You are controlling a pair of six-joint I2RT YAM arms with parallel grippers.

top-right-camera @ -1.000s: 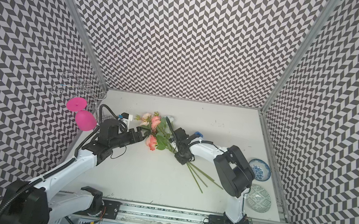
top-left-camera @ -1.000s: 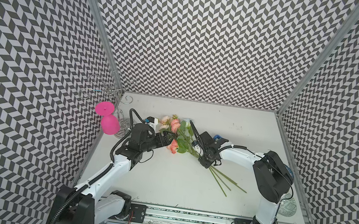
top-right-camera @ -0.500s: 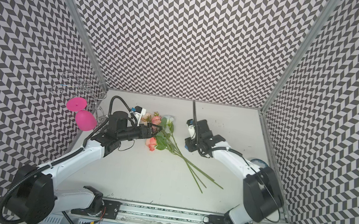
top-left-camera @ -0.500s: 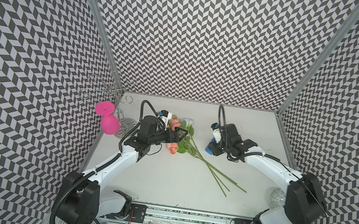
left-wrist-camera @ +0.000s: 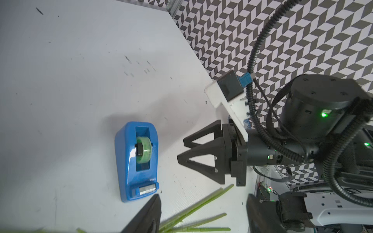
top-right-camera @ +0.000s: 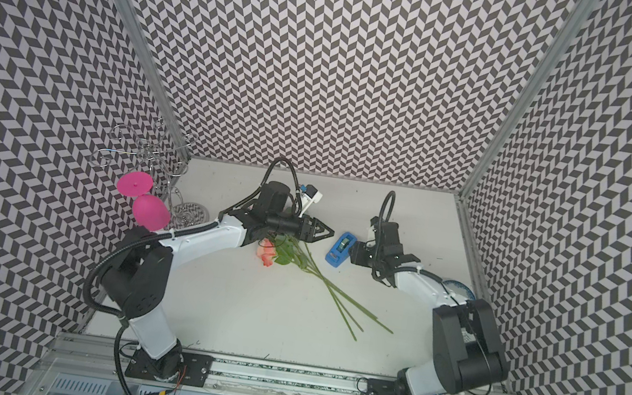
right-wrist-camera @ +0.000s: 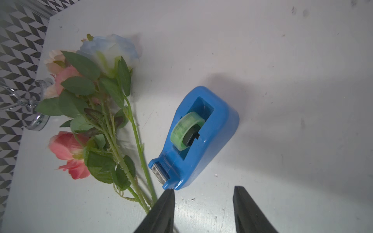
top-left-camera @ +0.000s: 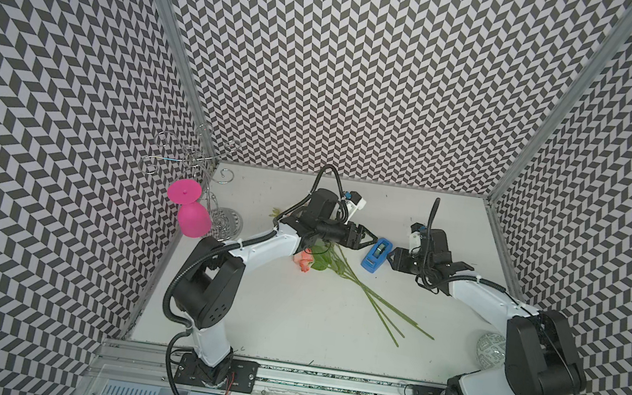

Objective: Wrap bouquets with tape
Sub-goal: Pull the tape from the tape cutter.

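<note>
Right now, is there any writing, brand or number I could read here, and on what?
No text here can be read.
tape dispenser: a tiny mark on its side near the cutter, too small to read.
patterned dish: markings too blurred to tell whether they are letters.

I have my left arm [top-left-camera: 265,247] folded at the elbow and stretched forward and inward, wrist roughly level, so the left gripper [top-left-camera: 371,243] points sideways toward the other arm with its jaws parted and nothing between them. My right arm [top-left-camera: 481,292] mirrors it, with the elbow back near its base and the forearm reaching in. The right gripper [left-wrist-camera: 180,149] aims back at the left one, jaws apart and empty, and in both top views the two sets of fingertips face each other, near but not touching.
</note>
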